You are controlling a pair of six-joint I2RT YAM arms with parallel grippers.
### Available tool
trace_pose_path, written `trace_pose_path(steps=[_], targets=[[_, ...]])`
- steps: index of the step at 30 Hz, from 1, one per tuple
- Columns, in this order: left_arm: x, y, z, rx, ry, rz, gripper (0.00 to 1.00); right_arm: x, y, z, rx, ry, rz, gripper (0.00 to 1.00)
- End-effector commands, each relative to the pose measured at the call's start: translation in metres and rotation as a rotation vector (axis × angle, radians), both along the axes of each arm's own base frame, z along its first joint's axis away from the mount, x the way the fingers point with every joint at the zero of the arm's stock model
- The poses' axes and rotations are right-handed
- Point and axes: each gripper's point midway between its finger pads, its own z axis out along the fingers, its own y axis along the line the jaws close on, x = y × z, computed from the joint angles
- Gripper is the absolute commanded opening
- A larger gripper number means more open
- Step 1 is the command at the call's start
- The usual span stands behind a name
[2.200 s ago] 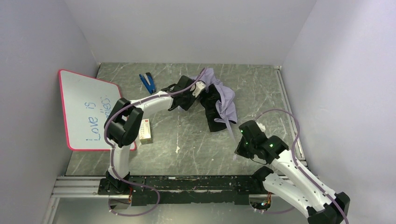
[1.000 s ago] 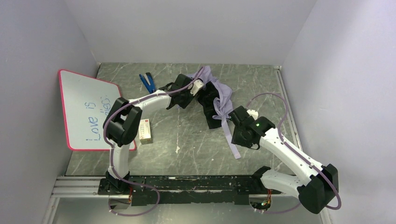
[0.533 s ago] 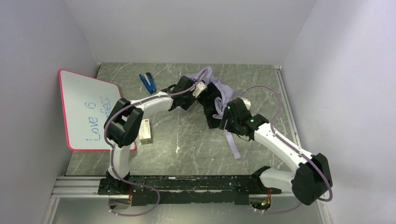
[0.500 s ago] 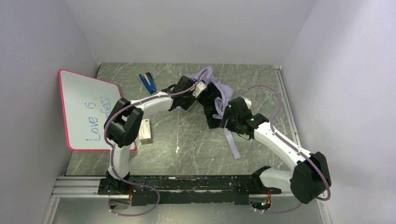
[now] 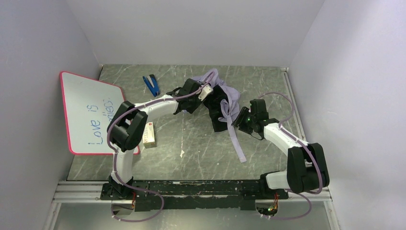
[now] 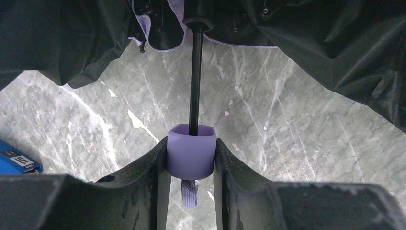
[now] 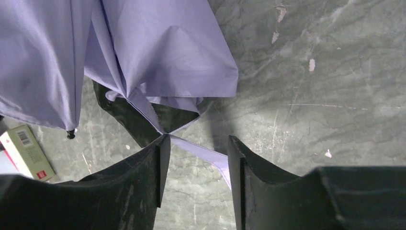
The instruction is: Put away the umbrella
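The umbrella (image 5: 225, 98) lies half-collapsed at the back middle of the table, lavender fabric on top and black lining beneath. My left gripper (image 5: 201, 93) is shut on its small lavender handle (image 6: 190, 158), and the thin black shaft (image 6: 195, 81) runs from it into the canopy. My right gripper (image 5: 238, 120) is open at the canopy's right edge. In the right wrist view its fingers (image 7: 197, 148) straddle the closure strap (image 7: 203, 154) without closing on it. The strap (image 5: 237, 143) trails toward the near side of the table.
A pink-framed whiteboard (image 5: 91, 112) leans at the left. A blue stapler-like tool (image 5: 152, 85) lies at the back left. A small box (image 5: 149, 134) lies near the left arm and also shows in the right wrist view (image 7: 26, 151). Walls close in on three sides.
My right arm has swung from the near right up to the umbrella's right edge, over the strap. My left arm has stayed put, holding the handle.
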Motion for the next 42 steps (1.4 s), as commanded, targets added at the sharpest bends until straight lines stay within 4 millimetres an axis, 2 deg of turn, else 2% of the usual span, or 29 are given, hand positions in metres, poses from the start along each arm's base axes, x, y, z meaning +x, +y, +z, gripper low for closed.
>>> trace_pose_path(steps=[1, 5, 7, 9, 12, 15, 19, 25, 31, 35, 38, 42], targets=[[0.005, -0.008, 0.022, -0.027, -0.071, -0.021, 0.15, 0.009, -0.004, 0.002, 0.001, -0.028, -0.016, 0.48], [0.004, -0.009, 0.022, -0.024, -0.072, -0.023, 0.15, 0.004, -0.03, 0.0, -0.116, -0.001, -0.099, 0.45], [0.004, -0.009, 0.022, -0.023, -0.072, -0.022, 0.15, 0.004, -0.033, 0.008, -0.134, -0.022, -0.097, 0.45], [0.004, -0.01, 0.022, -0.024, -0.073, -0.024, 0.15, 0.004, -0.029, 0.02, -0.117, -0.077, -0.066, 0.46], [0.004, -0.011, 0.021, -0.022, -0.071, -0.025, 0.15, 0.007, -0.009, 0.042, -0.037, -0.195, 0.046, 0.49], [0.003, -0.011, 0.02, -0.021, -0.069, -0.026, 0.15, 0.005, 0.006, 0.05, 0.022, -0.26, 0.127, 0.56], [0.003, -0.012, 0.02, -0.021, -0.068, -0.028, 0.15, 0.006, 0.021, 0.046, 0.085, -0.255, 0.197, 0.61], [0.002, -0.013, 0.021, -0.018, -0.073, -0.03, 0.14, 0.012, 0.032, 0.025, 0.124, -0.183, 0.225, 0.6], [0.002, -0.012, 0.022, -0.015, -0.076, -0.032, 0.14, 0.016, 0.018, 0.002, 0.06, -0.104, 0.146, 0.44], [0.002, -0.012, 0.023, -0.012, -0.08, -0.03, 0.15, 0.013, 0.014, -0.007, 0.045, -0.081, 0.124, 0.29], [0.003, -0.012, 0.023, -0.01, -0.081, -0.03, 0.14, 0.009, 0.009, -0.014, 0.029, -0.055, 0.101, 0.14], [0.002, -0.012, 0.022, -0.008, -0.08, -0.03, 0.14, 0.002, 0.005, -0.024, 0.014, -0.02, 0.086, 0.04]])
